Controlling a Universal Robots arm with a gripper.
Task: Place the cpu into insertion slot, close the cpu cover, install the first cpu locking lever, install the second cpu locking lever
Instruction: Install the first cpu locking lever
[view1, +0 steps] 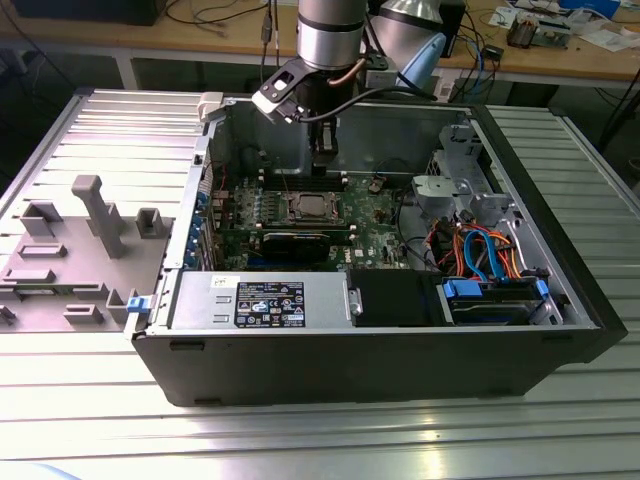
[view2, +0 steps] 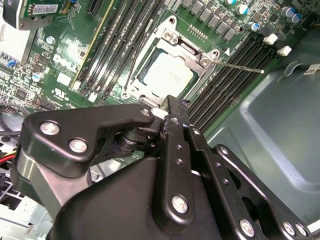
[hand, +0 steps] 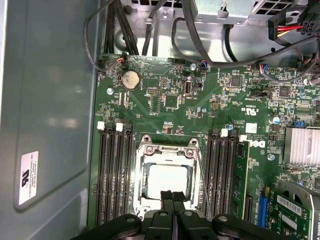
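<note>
Currently, I am looking down through 3 cameras at an open black computer case (view1: 350, 370) lying on a ribbed metal table (view1: 300, 440). My 1 arm reaches into the case from above. In the exterior view its gripper (view1: 322, 160) hangs just above the green motherboard (view1: 370, 215), near the case's back wall.

The cpu (view1: 307, 207) lies flat in its socket in the middle of the board, its pale silver-grey top facing up. In both wrist views the cpu (view2: 167, 75) (hand: 167, 180) shows through the square window of the cpu cover (view2: 145, 60) (hand: 141, 175), which lies down flat around it.

In the first wrist view the gripper (hand: 172, 196) has its 2 black fingers pressed together with nothing between them. Their tips hang over one edge of the chip; I cannot tell if they touch it. In the second wrist view the gripper (view2: 167, 102) and its black linkage fill the foreground, just beside the socket.

A thin metal lever (view2: 240, 66) (hand: 202, 180) runs out from one corner of the socket, over the black memory slots (view2: 235, 85) (hand: 112, 170). I cannot tell whether it is latched.

A round coin battery (hand: 130, 79) sits on the board, well apart from the socket. On the exterior view's left, a grey fixture (view1: 90, 220) stands on the table beside the case.
</note>
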